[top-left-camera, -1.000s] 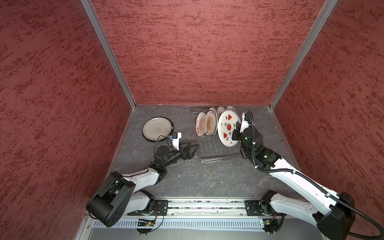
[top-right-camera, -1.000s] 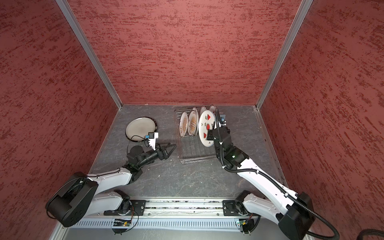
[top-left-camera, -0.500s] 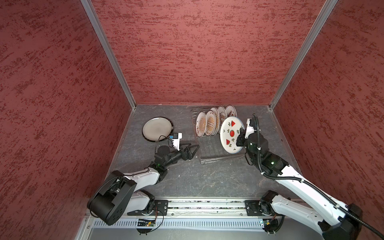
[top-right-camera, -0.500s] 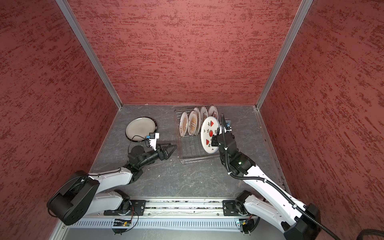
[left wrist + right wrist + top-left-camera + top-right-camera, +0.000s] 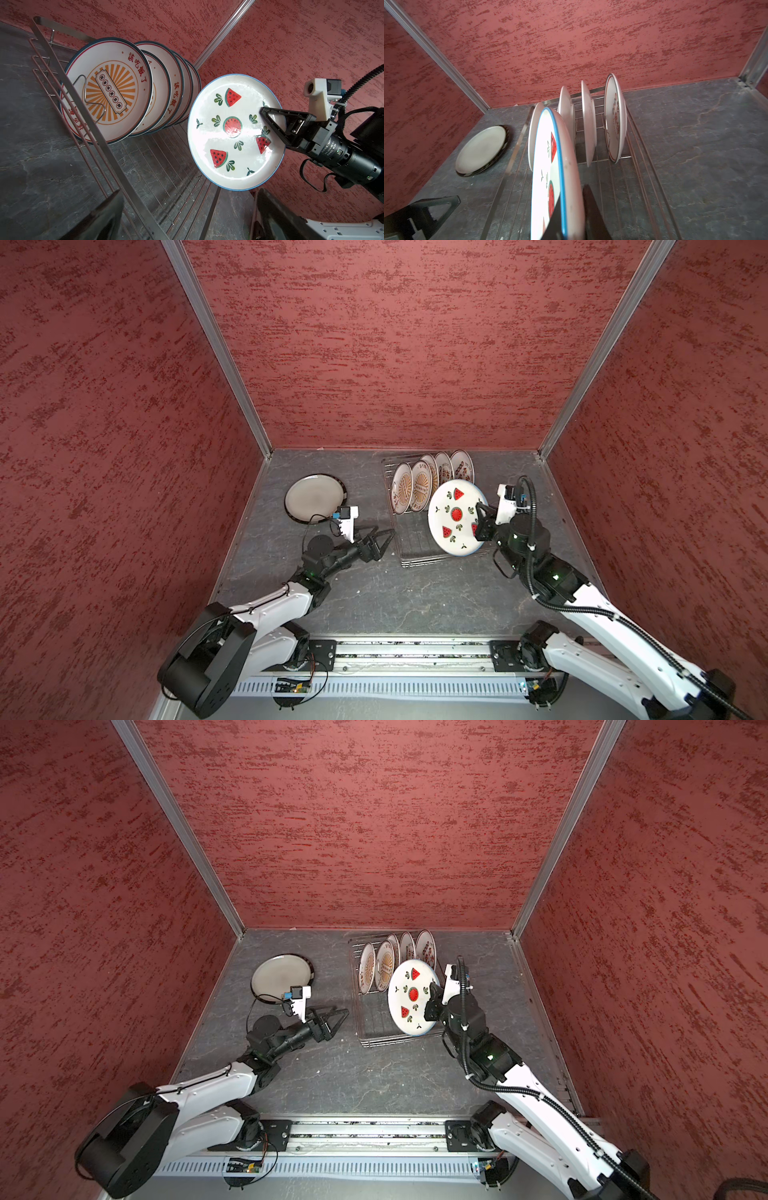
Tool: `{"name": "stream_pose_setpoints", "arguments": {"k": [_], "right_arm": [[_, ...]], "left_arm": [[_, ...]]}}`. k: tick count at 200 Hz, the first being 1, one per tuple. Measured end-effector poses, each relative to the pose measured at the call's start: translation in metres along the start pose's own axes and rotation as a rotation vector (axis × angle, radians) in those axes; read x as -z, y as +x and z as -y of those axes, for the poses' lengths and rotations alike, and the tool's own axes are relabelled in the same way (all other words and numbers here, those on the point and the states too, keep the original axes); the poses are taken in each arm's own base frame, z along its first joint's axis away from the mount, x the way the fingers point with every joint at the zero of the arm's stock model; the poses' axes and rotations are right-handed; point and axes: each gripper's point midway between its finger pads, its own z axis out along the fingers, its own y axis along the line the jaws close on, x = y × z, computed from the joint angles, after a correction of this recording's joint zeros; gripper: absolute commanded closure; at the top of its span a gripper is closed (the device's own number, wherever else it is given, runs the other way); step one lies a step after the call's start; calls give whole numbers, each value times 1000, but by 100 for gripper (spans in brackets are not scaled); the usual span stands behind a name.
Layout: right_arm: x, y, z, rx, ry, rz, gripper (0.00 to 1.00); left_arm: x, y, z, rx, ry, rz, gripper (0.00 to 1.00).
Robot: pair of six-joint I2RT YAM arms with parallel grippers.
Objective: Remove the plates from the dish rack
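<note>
Top views: right gripper (image 5: 478,518) is clamped on the rim of the watermelon plate (image 5: 453,514), which stands on edge with its face turned toward the left arm. The rack (image 5: 419,539) sits under and past those jaws. The other plates (image 5: 419,487) stand upright in its far end, beyond the held one. Left gripper (image 5: 382,537) is spread wide and empty, tips just beside the rack's side rail. The grey plate (image 5: 315,498) lies flat on the table, out past the left wrist camera and off to the side of those jaws.

Same layout in both top views: right gripper (image 5: 432,998), watermelon plate (image 5: 409,996), left gripper (image 5: 336,1017).

Left wrist: between the open left fingers, the rack (image 5: 68,87) and the watermelon plate (image 5: 232,126). One right finger lies across its face at the rim. Lower rim looks clear of the wires.

Right wrist: the watermelon plate (image 5: 550,176) is edge-on, nipped between both fingers (image 5: 593,214). The other plates (image 5: 588,124) are ahead of the jaws.
</note>
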Motion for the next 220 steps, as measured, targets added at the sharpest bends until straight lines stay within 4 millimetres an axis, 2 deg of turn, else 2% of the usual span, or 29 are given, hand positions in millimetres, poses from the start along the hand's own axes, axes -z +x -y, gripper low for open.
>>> {"name": "stream_pose_setpoints", "arguments": {"k": [35, 69, 127, 149, 185, 220], "right_arm": [[-3, 1, -20, -52, -110, -2, 98], [-18, 11, -45, -100, -232, -48, 98], [-44, 37, -83, -183, -422, -144, 99], [-53, 47, -93, -227, -484, -169, 99], [-68, 67, -105, -291, -555, -224, 100], [-73, 69, -112, -322, -596, -226, 100]], "left_arm": [[6, -4, 8, -5, 16, 11, 1], [7, 3, 12, 32, 59, -26, 1], [14, 4, -22, 184, 15, -16, 1], [21, 6, -31, 232, 16, -2, 10], [24, -3, -23, 266, 65, 23, 38], [26, -4, -22, 281, 62, 27, 58]]}}
